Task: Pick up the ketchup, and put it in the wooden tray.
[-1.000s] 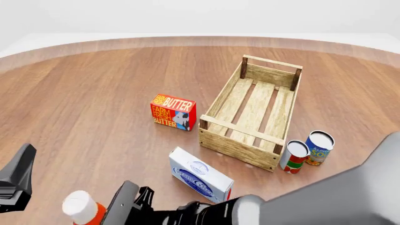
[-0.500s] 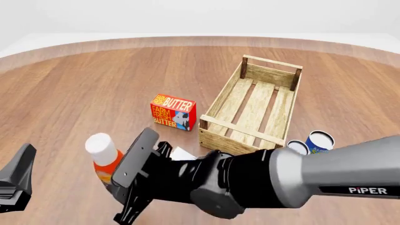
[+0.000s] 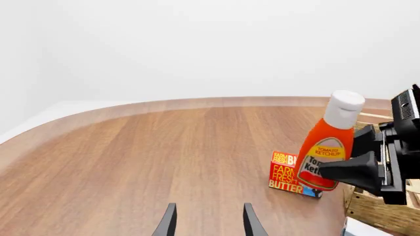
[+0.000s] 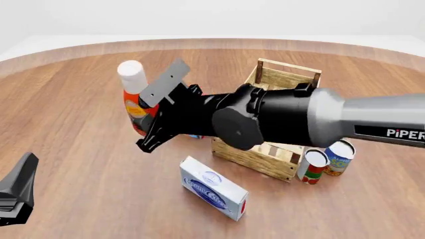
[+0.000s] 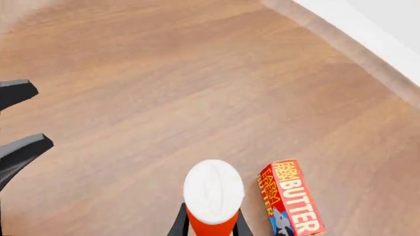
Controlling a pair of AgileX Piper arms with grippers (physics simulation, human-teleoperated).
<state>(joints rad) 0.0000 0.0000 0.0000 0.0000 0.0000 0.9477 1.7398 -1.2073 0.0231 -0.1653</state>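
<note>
Right gripper [image 4: 147, 118] clamped on the ketchup [image 4: 135, 97], bottle near-upright, cap up, clear of the table, left of the wooden tray [image 4: 287, 77]; carry rightward over the near rail needed.

Butter box [image 4: 194, 135] almost wholly hidden behind right arm in front view. Middle of wooden tray [image 4: 285, 79] likewise covered. Left gripper [image 4: 17, 191] cut off at frame edge.

Orange-red ketchup [image 4: 136, 107], white cap; light-wood tray [image 4: 282, 79].
</note>
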